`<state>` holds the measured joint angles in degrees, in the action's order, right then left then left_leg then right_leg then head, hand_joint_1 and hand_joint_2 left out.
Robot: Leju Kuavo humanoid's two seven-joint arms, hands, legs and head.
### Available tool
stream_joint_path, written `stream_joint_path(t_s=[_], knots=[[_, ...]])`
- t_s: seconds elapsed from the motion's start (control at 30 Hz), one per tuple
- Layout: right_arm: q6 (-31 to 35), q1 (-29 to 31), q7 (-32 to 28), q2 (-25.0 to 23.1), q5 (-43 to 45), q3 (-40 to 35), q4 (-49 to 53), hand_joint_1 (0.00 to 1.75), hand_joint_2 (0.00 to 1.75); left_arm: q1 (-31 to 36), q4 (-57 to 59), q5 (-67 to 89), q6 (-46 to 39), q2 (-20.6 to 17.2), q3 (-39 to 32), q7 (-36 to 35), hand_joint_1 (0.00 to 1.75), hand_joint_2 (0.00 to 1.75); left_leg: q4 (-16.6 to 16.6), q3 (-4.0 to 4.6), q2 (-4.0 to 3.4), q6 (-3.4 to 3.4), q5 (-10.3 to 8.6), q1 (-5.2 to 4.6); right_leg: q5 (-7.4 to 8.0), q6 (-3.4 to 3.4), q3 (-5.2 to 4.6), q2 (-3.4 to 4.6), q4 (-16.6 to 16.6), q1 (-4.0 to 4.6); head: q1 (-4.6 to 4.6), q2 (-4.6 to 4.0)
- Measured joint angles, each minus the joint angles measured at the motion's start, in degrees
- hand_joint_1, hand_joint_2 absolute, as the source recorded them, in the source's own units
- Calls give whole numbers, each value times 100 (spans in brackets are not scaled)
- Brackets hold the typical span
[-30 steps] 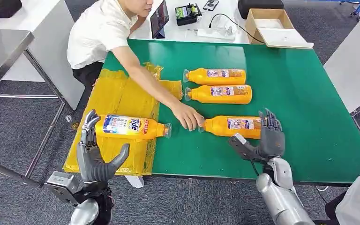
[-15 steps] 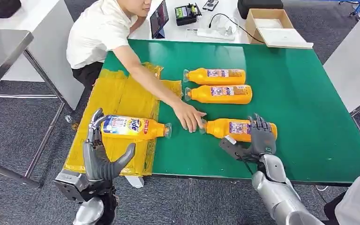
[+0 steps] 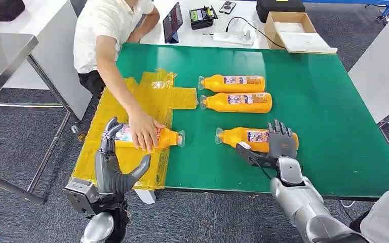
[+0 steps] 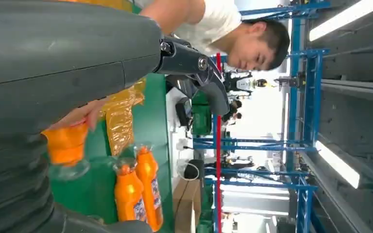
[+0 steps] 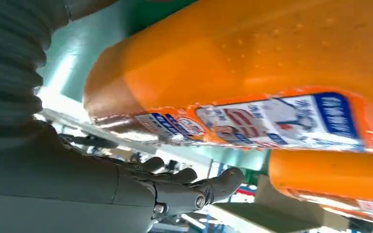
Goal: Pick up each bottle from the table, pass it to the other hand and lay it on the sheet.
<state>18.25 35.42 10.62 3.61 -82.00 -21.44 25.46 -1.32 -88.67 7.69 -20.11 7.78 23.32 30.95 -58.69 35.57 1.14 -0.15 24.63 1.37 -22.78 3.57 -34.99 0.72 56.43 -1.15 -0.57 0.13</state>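
While its fingers (image 3: 279, 132) stand straight over the base end of the near bottle (image 3: 245, 137), the right hand (image 3: 278, 147) rests on it at the lower right of the head view, thumb beneath; a firm grip cannot be told. At lower left, the left hand (image 3: 112, 169) stands spread and empty beside the sheet (image 3: 126, 104), where a person's hand (image 3: 144, 130) covers another bottle (image 3: 168, 137). Two bottles (image 3: 235, 92) lie mid-table.

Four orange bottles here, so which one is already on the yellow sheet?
The bottle nearest the left hand, under a person's hand. It lies on the yellow sheet; the other three lie on bare green table.
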Motion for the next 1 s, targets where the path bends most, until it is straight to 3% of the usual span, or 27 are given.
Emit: stream_joint_path(t_s=[0.13, 0.17, 0.2, 0.23, 0.43, 0.63, 0.77, 0.83, 1.0], knots=[[-220, 77, 247, 22, -75, -55, -20, 2, 175, -3, 0, 2, 120, 0, 0, -114, 0, 175, 0, -2, -1, 0, 0, 0, 0, 0, 0, 0, 0, 0, 0, 0], [-325, 110, 276, 35, -83, -61, -33, 49, 175, -3, 0, 2, 149, 0, 2, -136, 0, 175, 0, -3, -1, 0, 0, 0, 0, 0, 0, 0, 0, 1, 0, 0], [-444, 151, 307, 55, -114, -68, -55, 152, 175, -1, 0, 2, 199, 0, 2, -162, 0, 175, 0, -4, -1, 0, 0, 0, 0, 0, 0, 0, 0, 0, -2, 0], [-569, 195, 337, 81, -151, -72, -75, 175, 175, 2, 2, -2, 260, 0, 9, -192, 0, 175, 0, -4, 0, 0, 0, 0, 0, 0, 1, 0, 0, 0, -2, 0], [-1274, 367, 270, 387, -156, -112, -282, 175, 175, 40, 59, -170, 507, -2, 81, -282, 0, 175, 0, -7, 3, 1, 0, -4, 1, 1, 7, -2, -1, -3, -2, 0], [-1568, 469, 241, 533, 24, -90, -372, 175, 175, 72, 109, -223, 614, -4, 136, -365, 0, 175, -1, -18, 4, 0, 1, -3, -1, 1, 15, -2, -4, -1, 0, 0], [-1655, 459, -193, 621, 457, 88, -389, 175, 175, 97, 149, -216, 651, -11, 144, -374, 0, 175, -1, -21, 5, 0, 1, -2, -1, 1, 16, -3, -5, 0, 0, 0], [-1690, 428, -683, 682, 871, 303, -391, 175, 175, 113, 168, -221, 679, -22, 144, -354, 0, 175, 0, -23, 5, 1, 1, -2, -1, 1, 20, -3, -4, 0, 2, 0], [-1688, 360, -949, 730, 1104, 618, -391, 175, 175, 145, 188, -234, 708, -50, 146, -335, 0, 175, 0, -34, 1, 0, 4, -2, -2, 1, 27, -1, -6, 1, 0, 0]])
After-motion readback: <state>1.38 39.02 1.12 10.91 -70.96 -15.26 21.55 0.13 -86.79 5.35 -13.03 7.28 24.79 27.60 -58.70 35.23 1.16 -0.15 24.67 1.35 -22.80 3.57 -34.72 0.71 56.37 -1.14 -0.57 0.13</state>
